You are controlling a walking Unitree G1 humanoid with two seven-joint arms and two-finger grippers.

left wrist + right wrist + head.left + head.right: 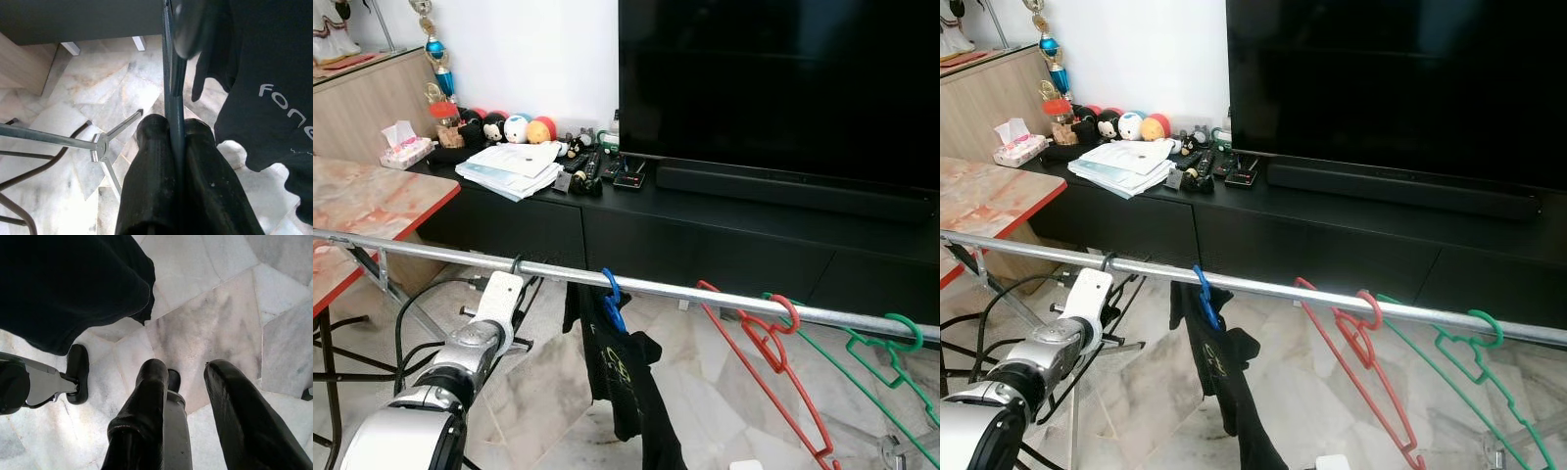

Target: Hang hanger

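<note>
Right now the left arm [470, 362] reaches up to the metal rail [1263, 287] that runs across the scene in front of the black TV cabinet [705, 235]. Its left gripper [177, 147] sits just under the rail, toward the rail's left end, and in the left wrist view the two black fingers [146, 181] are pressed tight together on a thin dark blue-grey bar, a black hanger [612, 299]. The blue hanger's hook is over the rail, near its middle, and a black shirt [622, 377] with pale lettering droops from it, bunched and hanging low toward the marble floor [724, 411].

Further along toward the right end of the rail, a red hanger [769, 343] hangs by its hook, tilted, and just beyond it a green hanger [891, 357] does the same; the two overlap where their arms cross.

Down below, the right gripper [188, 396] points at the floor, its fingers parted with a clear gap and holding nothing; dark cloth fills the corner of that view beside it.

On the cabinet's left end lie a stack of papers [514, 166], some remotes [592, 166], a row of round plush toys [514, 127] and a tissue box [406, 147]. A big dark television [773, 88] stands above, and a marble-topped table with a red edge [372, 211] juts in at the left.
</note>
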